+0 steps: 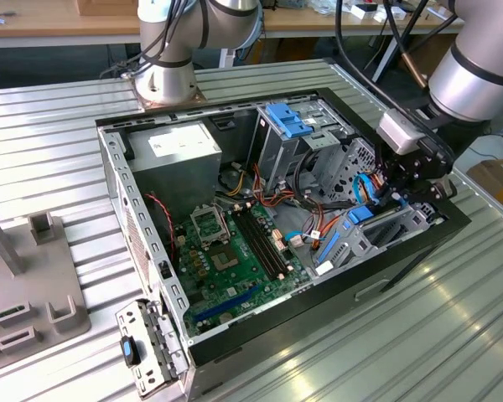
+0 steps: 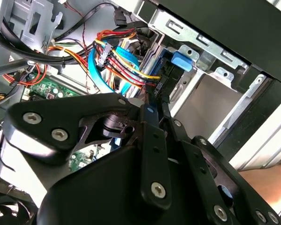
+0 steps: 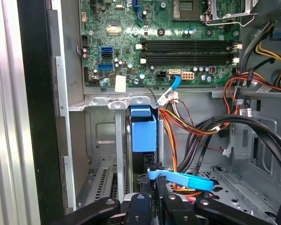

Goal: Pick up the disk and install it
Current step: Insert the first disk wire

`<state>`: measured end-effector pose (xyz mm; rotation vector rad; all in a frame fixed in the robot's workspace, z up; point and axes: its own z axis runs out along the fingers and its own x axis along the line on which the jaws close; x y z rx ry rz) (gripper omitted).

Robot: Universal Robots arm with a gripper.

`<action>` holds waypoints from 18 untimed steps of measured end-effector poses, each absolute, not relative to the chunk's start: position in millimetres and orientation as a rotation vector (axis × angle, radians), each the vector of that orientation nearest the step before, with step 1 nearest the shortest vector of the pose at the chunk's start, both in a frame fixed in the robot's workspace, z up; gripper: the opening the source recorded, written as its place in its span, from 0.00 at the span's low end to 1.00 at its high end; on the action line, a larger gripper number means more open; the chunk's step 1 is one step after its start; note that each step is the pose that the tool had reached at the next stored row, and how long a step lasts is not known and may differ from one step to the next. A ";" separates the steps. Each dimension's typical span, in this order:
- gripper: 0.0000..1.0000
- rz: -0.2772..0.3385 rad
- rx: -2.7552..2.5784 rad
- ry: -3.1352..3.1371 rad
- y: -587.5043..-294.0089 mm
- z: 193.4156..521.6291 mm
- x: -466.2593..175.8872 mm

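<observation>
The disk point(image 3: 144, 136) stands on edge in the drive bay at the case's front corner, its bright blue rail facing the first wrist camera and the dark body below it. Its blue end tab point(image 2: 181, 61) shows in the second wrist view, and it appears as a blue patch, the disk point(image 1: 360, 213), in the exterior view. My gripper point(image 2: 154, 97) is just behind the disk's end with its black fingers point(image 3: 163, 199) pressed together and nothing seen between them. In the exterior view my gripper point(image 1: 392, 194) reaches into the case from the exterior view's right.
A flat blue cable point(image 3: 180, 179) lies across the fingers. Bundled red, yellow and orange wires point(image 2: 124, 65) crowd the bay. The green motherboard point(image 1: 235, 251), power supply point(image 1: 180, 155) and light-blue latch plate point(image 1: 289, 121) fill the case. A grey fixture point(image 1: 33, 285) stands at the exterior view's left.
</observation>
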<state>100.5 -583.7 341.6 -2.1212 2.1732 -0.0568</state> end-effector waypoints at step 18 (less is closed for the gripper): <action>0.16 -0.058 -2.122 2.174 -583.3 351.2 100.7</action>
